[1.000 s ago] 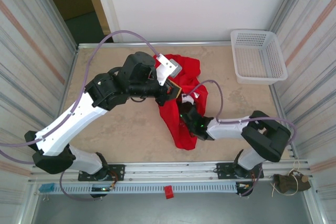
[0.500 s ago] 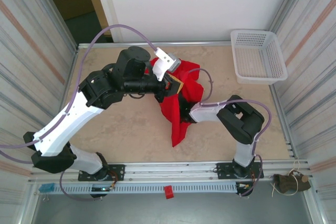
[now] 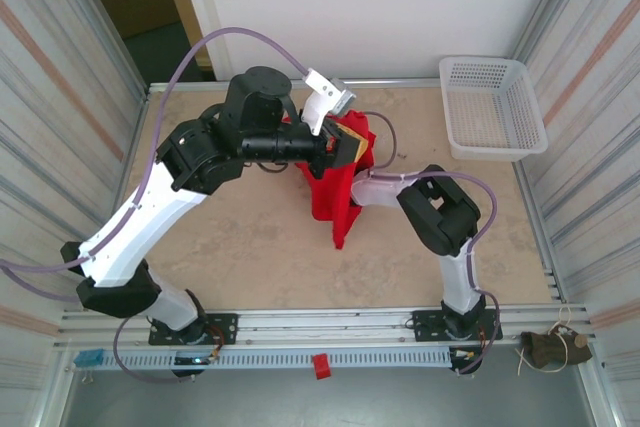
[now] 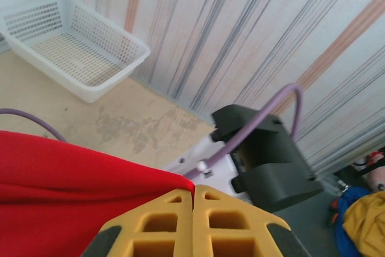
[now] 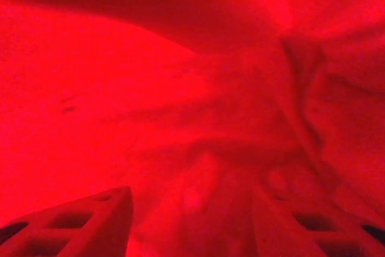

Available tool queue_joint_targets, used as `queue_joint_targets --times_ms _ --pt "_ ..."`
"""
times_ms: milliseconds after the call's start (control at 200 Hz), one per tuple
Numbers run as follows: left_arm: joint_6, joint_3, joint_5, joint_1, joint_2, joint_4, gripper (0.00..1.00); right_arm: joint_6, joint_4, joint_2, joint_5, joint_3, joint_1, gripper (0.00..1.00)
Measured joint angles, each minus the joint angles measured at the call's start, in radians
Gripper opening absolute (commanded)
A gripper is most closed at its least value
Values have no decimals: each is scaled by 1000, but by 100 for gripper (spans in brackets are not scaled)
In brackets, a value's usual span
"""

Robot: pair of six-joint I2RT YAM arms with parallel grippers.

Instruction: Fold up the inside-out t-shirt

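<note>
Top external shows the inside-out t-shirt [image 3: 335, 187] hanging over the counter [image 3: 240, 247] from my left pincer [image 4: 194, 197], clamped on its edge, while my right pincer [image 5: 191, 221] is spread inside the folds, so I'd reach deep before closing.

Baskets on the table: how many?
1: white lattice basket, empty, at the far right corner of the table, well apart from the bunched red t-shirt. The arms and shirt cover some tabletop, but hardly enough to hide another.

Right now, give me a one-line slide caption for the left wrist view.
Left hand shut on an edge of the red t-shirt, white basket on the table beyond.
</note>
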Motion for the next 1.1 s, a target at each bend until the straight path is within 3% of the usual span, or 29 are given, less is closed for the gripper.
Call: queue_joint_targets --times_ms 245,581,691,922,1102 --pt "-60 0 53 -73 40 94 0 22 -68 43 -38 72 -35 59" --pt "-87 35 95 -78 174 153 0 -65 -8 75 -169 37 -28 60" --pt "-115 70 123 -77 206 187 0 -79 -2 110 -190 46 -29 66" --pt "-153 336 181 -98 379 189 0 -84 -62 177 -182 177 -33 79" --pt "-176 377 228 -105 395 197 0 -86 -147 217 -160 265 -41 89"
